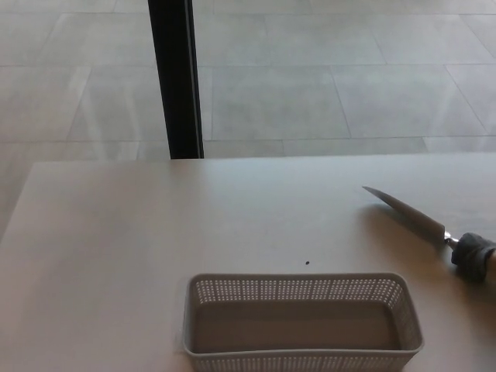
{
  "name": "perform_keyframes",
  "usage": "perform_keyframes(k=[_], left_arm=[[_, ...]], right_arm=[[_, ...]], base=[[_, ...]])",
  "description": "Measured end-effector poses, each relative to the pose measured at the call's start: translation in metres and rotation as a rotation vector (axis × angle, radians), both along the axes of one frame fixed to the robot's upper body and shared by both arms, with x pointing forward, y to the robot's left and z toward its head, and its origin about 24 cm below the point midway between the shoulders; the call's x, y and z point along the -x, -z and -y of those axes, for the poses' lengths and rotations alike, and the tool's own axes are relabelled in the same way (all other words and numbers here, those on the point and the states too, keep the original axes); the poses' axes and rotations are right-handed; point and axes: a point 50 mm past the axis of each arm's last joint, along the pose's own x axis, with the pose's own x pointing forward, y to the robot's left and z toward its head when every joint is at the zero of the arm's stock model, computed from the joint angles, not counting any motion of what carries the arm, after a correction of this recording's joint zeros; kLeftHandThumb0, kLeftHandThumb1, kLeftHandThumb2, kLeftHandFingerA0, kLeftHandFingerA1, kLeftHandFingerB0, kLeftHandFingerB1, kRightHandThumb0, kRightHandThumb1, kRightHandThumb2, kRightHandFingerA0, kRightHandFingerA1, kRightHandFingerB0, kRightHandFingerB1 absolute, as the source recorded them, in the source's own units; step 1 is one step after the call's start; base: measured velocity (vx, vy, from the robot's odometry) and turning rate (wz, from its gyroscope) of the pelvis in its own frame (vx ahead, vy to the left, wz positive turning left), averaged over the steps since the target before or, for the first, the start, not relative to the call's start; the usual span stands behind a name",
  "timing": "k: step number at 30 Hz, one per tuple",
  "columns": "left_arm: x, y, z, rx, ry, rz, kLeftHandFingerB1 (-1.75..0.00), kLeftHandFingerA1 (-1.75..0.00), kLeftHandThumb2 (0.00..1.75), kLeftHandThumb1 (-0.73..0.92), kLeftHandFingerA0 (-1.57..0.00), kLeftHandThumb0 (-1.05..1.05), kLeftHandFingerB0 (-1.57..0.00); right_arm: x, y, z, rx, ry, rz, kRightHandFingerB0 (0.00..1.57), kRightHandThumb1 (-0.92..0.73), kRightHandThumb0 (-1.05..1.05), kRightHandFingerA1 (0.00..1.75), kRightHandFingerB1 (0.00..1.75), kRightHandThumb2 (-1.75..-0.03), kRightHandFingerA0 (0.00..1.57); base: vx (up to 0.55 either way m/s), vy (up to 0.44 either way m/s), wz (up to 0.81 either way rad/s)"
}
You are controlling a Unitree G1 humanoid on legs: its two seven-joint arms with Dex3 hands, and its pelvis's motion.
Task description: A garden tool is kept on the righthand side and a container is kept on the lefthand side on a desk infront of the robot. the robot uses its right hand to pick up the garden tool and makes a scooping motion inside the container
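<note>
A garden tool (422, 221) with a long pointed metal blade and a dark grey handle lies flat on the white desk (116, 248) at the right; its tip points up-left and its handle runs out of the picture's right edge. A grey perforated plastic container (302, 320), rectangular and empty, stands at the near middle of the desk, its front wall cut by the bottom edge. Neither of my hands shows in the head view.
A black vertical post (175, 77) rises behind the desk's far edge, left of centre. Beyond it lies a pale tiled floor (325, 85). A tiny dark speck (308, 262) sits on the desk just behind the container.
</note>
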Motion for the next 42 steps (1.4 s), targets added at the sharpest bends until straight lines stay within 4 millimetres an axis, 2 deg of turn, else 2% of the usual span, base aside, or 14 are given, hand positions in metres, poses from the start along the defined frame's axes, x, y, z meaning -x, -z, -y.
perform_keyframes(k=[2, 3, 9, 10, 12, 13, 20, 21, 25, 26, 30, 33, 36, 42], left_arm=[[0.001, 0.000, 0.000, 0.000, 0.001, -0.004, -0.49, -0.68, 0.59, 0.62, -0.69, -0.46, -0.62], [0.002, 0.000, 0.000, 0.001, 0.001, -0.006, -0.51, -0.70, 0.59, 0.62, -0.68, -0.46, -0.63], [0.006, 0.001, 0.000, 0.006, 0.000, -0.014, -0.51, -0.70, 0.59, 0.63, -0.67, -0.48, -0.62], [0.006, 0.001, 0.000, 0.006, 0.000, -0.016, -0.49, -0.67, 0.58, 0.64, -0.63, -0.48, -0.59], [0.008, 0.001, 0.000, 0.006, -0.002, -0.019, -0.49, -0.67, 0.58, 0.64, -0.63, -0.48, -0.59], [0.008, 0.001, 0.000, 0.007, -0.002, -0.020, -0.50, -0.67, 0.59, 0.64, -0.64, -0.46, -0.59], [0.010, 0.001, 0.000, 0.009, -0.009, -0.022, -0.49, -0.65, 0.59, 0.63, -0.67, -0.45, -0.61], [0.010, 0.001, 0.000, 0.010, -0.011, -0.022, -0.50, -0.68, 0.59, 0.64, -0.67, -0.45, -0.60], [0.009, 0.001, 0.000, 0.010, -0.011, -0.020, -0.50, -0.69, 0.59, 0.63, -0.66, -0.46, -0.60], [0.009, 0.002, 0.000, 0.011, -0.011, -0.018, -0.48, -0.65, 0.59, 0.64, -0.65, -0.46, -0.60], [0.009, 0.002, 0.001, 0.012, -0.005, -0.016, -0.50, -0.70, 0.59, 0.62, -0.68, -0.49, -0.63], [0.009, 0.001, 0.001, 0.011, 0.001, -0.011, -0.50, -0.74, 0.59, 0.62, -0.70, -0.49, -0.63], [0.007, 0.001, 0.000, 0.009, 0.002, -0.002, -0.49, -0.73, 0.59, 0.63, -0.67, -0.48, -0.59], [0.005, 0.001, 0.001, 0.011, 0.010, 0.003, -0.50, -0.70, 0.59, 0.62, -0.68, -0.47, -0.63]], right_arm=[[-0.001, 0.004, -0.003, 0.037, -0.016, -0.020, 0.00, -0.36, -0.39, 0.51, 0.49, -1.00, 0.01], [-0.002, 0.006, -0.004, 0.054, -0.024, -0.028, 0.16, -0.78, -0.85, 0.39, 0.26, -0.64, 0.18], [-0.001, 0.023, -0.011, 0.139, -0.080, -0.088, 0.15, -0.80, -0.86, 0.40, 0.27, -0.65, 0.16], [-0.001, 0.025, -0.013, 0.154, -0.093, -0.096, 0.00, -0.37, -0.39, 0.51, 0.49, -1.01, 0.01], [0.000, 0.030, -0.017, 0.180, -0.115, -0.109, 0.00, -0.37, -0.39, 0.51, 0.49, -1.01, 0.01], [0.001, 0.031, -0.018, 0.189, -0.120, -0.111, 0.14, -0.79, -0.86, 0.41, 0.27, -0.65, 0.15], [0.001, 0.038, -0.024, 0.230, -0.144, -0.105, 0.14, -0.79, -0.85, 0.46, 0.26, -0.65, 0.18], [0.001, 0.038, -0.025, 0.229, -0.144, -0.104, 0.08, -0.62, -0.84, 0.52, 0.40, -0.98, 0.14], [0.001, 0.043, -0.027, 0.228, -0.138, -0.101, 0.08, -0.62, -0.83, 0.54, 0.41, -0.98, 0.14], [0.001, 0.044, -0.028, 0.227, -0.135, -0.099, 0.16, -0.77, -0.76, 0.63, 0.28, -0.64, 0.36], [0.002, 0.058, -0.026, 0.210, -0.080, -0.079, 0.32, -0.78, -0.39, 0.87, 0.33, -0.62, 0.93], [0.003, 0.064, -0.022, 0.212, -0.037, -0.039, 0.87, -0.63, -0.33, 1.15, 0.53, -0.59, 0.80], [0.004, 0.068, -0.018, 0.238, -0.009, 0.010, 0.66, -0.74, -0.35, 1.08, 0.45, -0.62, 0.79], [0.010, 0.079, -0.016, 0.274, -0.005, 0.096, 0.68, -0.75, -0.40, 1.22, 0.45, -0.64, 0.80]], base=[[0.00, 0.000, 0.00], [0.00, 0.000, 0.00], [0.00, 0.000, 0.00], [0.00, 0.000, 0.00], [0.00, 0.000, 0.00], [0.00, 0.000, 0.00], [0.00, 0.000, 0.00], [0.00, 0.000, 0.00], [0.00, 0.000, 0.00], [0.00, 0.000, 0.00], [0.00, 0.000, 0.00], [0.00, 0.000, 0.00], [0.00, 0.000, 0.00], [0.00, 0.000, 0.00]])
